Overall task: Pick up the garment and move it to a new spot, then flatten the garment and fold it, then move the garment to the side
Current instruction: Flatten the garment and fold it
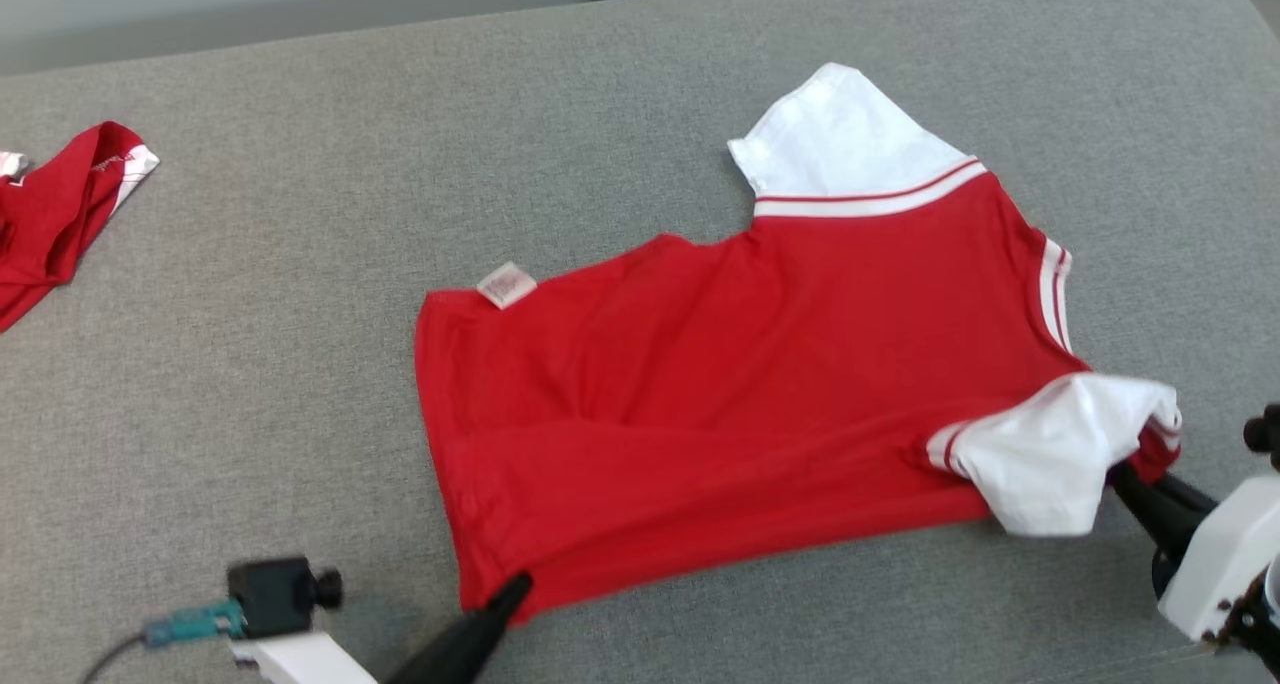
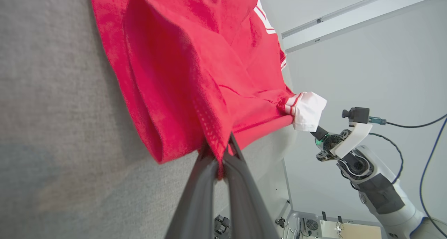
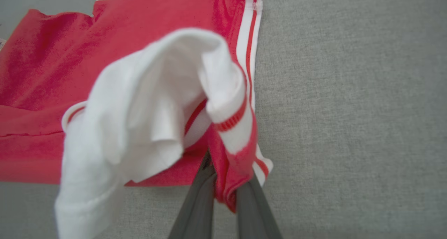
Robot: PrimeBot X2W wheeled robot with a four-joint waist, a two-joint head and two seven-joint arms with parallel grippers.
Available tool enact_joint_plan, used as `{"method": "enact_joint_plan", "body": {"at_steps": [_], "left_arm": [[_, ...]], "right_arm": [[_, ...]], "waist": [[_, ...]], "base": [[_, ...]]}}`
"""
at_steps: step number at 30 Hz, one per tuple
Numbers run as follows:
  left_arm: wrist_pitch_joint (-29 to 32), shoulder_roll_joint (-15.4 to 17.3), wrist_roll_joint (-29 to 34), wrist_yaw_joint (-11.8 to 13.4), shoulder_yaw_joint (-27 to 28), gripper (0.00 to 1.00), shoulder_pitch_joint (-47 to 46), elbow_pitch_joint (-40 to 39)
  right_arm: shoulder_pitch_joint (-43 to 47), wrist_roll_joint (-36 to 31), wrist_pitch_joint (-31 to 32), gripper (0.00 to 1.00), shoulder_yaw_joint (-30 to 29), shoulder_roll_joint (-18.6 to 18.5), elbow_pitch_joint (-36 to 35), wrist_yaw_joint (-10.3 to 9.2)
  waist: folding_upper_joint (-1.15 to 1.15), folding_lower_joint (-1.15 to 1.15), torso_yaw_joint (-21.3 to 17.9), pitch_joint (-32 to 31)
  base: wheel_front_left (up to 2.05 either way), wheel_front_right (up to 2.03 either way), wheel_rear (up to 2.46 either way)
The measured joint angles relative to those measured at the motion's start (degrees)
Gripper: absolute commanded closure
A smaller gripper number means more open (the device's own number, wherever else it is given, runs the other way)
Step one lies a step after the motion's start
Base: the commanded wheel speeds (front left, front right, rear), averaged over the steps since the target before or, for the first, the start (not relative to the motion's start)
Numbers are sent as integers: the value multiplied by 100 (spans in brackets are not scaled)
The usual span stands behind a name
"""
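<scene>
A red garment [image 1: 740,404] with white sleeves lies spread on a gray padded surface [image 1: 300,364]. My left gripper [image 2: 219,156] is pinched closed on its near hem corner, my right gripper [image 3: 227,178] on the red fabric by the near sleeve's seam. Flattening seems in hand; next, I should let go of both ends and grip the garment elsewhere.

Red garment [image 1: 720,394] with white sleeves, spread on grey surface.
</scene>
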Motion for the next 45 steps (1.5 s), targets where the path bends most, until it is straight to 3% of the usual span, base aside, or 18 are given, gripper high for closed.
{"method": "enact_joint_plan", "body": {"at_steps": [2, 3, 4, 5, 9, 12, 17, 22, 25, 32, 45], "left_arm": [[-101, -100, 62, 98, -120, 100, 233, -8], [-167, -140, 163, 168, -155, 75, 253, 56], [-259, -143, 326, 248, -175, 6, 241, 125], [-350, -133, 533, 343, -185, 0, 207, 199], [-520, -137, 842, 486, -165, 0, 54, 208], [-636, 51, 1093, 668, 54, 0, -174, 8], [-349, 174, 1266, 753, 115, 0, -938, -160], [148, -40, 1589, 734, -290, 0, -2234, 570], [442, -326, 1705, 542, -633, 0, -2952, 1247], [627, -630, 1845, 267, -1018, 0, -3446, 1881], [721, -924, 1940, 93, -1206, 0, -4024, 2341]], "right_arm": [[189, -37, 47, 100, -26, 1, 8, -1], [249, -137, 37, 50, -44, 1, 13, -1], [270, -224, 15, 0, -101, 21, 27, 0], [272, -254, -15, 0, -179, 45, 21, -1], [268, -274, -41, 0, -512, 21, -261, -2], [139, -316, 1, 0, -902, -122, -736, -3], [-733, -706, 452, 0, -1057, -70, -1070, -2], [-2037, -1326, 684, 0, -1003, 482, -313, -1], [-2856, -1703, 817, 0, -722, 826, 566, -2], [-3605, -2028, 755, 0, -330, 910, 1763, -1], [-4409, -2132, 611, 0, 166, 922, 2964, -2]], "waist": [[0, 0, -1, 40], [0, 0, 15, 59], [0, 0, 34, 77], [0, 0, 57, 92], [0, 0, 141, 118], [0, 0, 195, 175], [0, 0, 266, 355], [0, 0, 440, 596], [0, 0, 624, 781], [0, 0, 994, 917], [0, 0, 1223, 1093]], "base": [[0, 0, 0], [0, 0, 0], [0, 0, 0], [0, 0, 0], [0, 0, 0], [0, 0, 0], [0, 0, 0], [0, 0, 0], [0, 0, 0], [0, 0, 0], [0, 0, 0]]}}
